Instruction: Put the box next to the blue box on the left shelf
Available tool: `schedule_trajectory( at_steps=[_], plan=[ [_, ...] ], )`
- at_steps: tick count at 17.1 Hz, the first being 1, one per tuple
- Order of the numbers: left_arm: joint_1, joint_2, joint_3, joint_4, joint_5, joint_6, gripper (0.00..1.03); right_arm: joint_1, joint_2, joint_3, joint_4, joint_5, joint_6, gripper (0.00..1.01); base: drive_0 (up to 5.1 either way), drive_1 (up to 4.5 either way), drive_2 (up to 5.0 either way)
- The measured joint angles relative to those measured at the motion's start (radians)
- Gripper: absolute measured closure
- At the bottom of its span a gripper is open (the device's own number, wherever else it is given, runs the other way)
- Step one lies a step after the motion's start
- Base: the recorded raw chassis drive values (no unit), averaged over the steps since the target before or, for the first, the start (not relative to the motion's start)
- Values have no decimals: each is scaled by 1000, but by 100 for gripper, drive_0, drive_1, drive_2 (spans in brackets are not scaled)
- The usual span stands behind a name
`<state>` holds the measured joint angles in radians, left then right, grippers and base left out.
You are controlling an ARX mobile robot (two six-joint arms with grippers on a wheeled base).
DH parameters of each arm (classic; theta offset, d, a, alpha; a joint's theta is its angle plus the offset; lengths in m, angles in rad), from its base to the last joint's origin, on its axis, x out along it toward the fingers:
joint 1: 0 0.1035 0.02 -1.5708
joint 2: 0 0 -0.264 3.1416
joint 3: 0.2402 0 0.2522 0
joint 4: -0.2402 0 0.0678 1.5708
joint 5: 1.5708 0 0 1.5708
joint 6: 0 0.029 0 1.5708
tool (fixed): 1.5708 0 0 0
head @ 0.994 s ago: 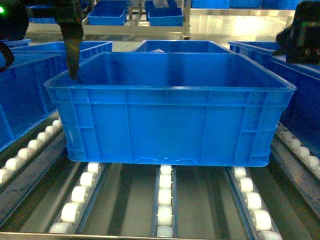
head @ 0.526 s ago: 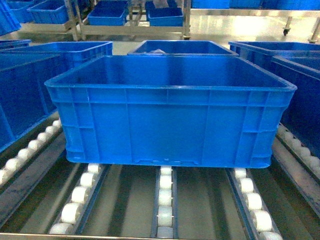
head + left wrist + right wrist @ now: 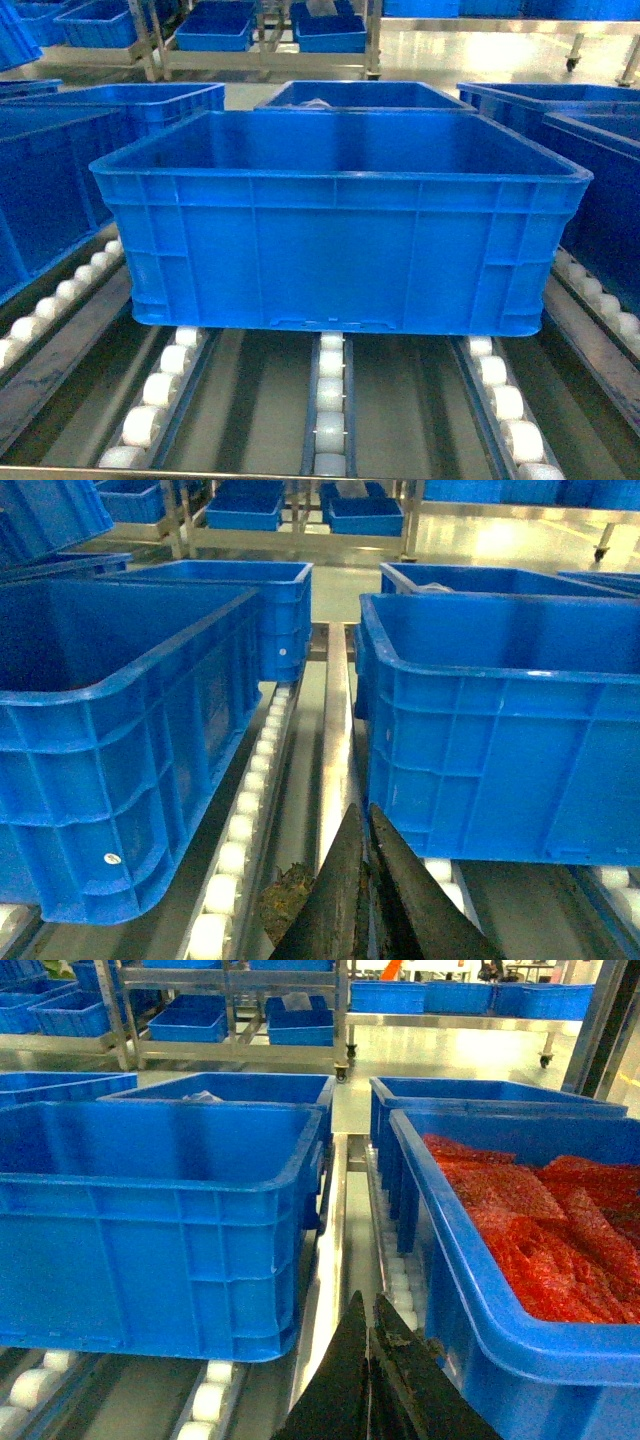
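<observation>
Item: large bright blue rectangular plastic crate (image 3: 340, 225), thick rolled rim, ribbed sides, smooth floor, nothing inside. Location: resting level on the metal flow rack of grey tracks with small white rollers (image 3: 330, 400), square to the lanes, three roller tracks passing beneath it. No arm touches it; none appears in the head view.

Neighbours, left: a second blue ribbed crate (image 3: 110, 740) on the adjoining lane, parallel to the placed one, set apart from it by a steel rail and a line of rollers. A further blue crate (image 3: 255, 605) stands behind that one.

Neighbours, right: blue crate filled with red bagged material (image 3: 540, 1230), near but apart across a roller strip. More blue crates on the far shelving (image 3: 270, 30).

Left gripper (image 3: 365, 880): dark fingers drawn together to a thin slit, holding nothing, aimed along the gap between the two crates, clear of both.

Right gripper (image 3: 370, 1370): fingers likewise pressed together, nothing held, pointing down the gap between the placed crate and the red-filled one.

Condition of task: by the look of it, placement is complete, with the crate seated beside its blue neighbour.

Handling note: the rollers turn freely, so any brush on the rim could send the crate rolling. Best practice would be to draw both arms straight back along the gaps, fingertips clear of the walls.
</observation>
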<state>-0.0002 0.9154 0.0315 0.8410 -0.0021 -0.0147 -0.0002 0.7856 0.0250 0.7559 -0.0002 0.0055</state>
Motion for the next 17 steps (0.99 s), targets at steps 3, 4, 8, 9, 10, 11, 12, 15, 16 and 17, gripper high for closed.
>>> schedule_trajectory(
  at_steps=[3, 4, 8, 9, 10, 11, 12, 15, 16, 17],
  plan=[
    [0, -180, -14, -138, 0, 0, 102, 0, -159, -11, -146, 0, 0, 100, 0, 0, 0],
    [0, -231, -15, -185, 0, 0, 102, 0, -208, -11, -190, 0, 0, 100, 0, 0, 0],
    [0, -293, -15, -234, 0, 0, 102, 0, -259, -11, -237, 0, 0, 100, 0, 0, 0],
    [0, -299, -15, -241, 0, 0, 102, 0, -266, -12, -243, 0, 0, 100, 0, 0, 0],
    [0, -313, -15, -253, 0, 0, 102, 0, -278, -12, -255, 0, 0, 100, 0, 0, 0],
    [0, -333, -15, -270, 0, 0, 102, 0, -295, -12, -271, 0, 0, 100, 0, 0, 0],
    [0, -436, -16, -370, 0, 0, 102, 0, -386, -12, -357, 0, 0, 100, 0, 0, 0],
    [0, -541, -16, -469, 0, 0, 102, 0, -472, -12, -441, 0, 0, 100, 0, 0, 0],
    [0, -575, -16, -500, 0, 0, 102, 0, -503, -12, -473, 0, 0, 100, 0, 0, 0],
    [0, -605, -16, -530, 0, 0, 102, 0, -527, -12, -494, 0, 0, 100, 0, 0, 0]
  ],
)
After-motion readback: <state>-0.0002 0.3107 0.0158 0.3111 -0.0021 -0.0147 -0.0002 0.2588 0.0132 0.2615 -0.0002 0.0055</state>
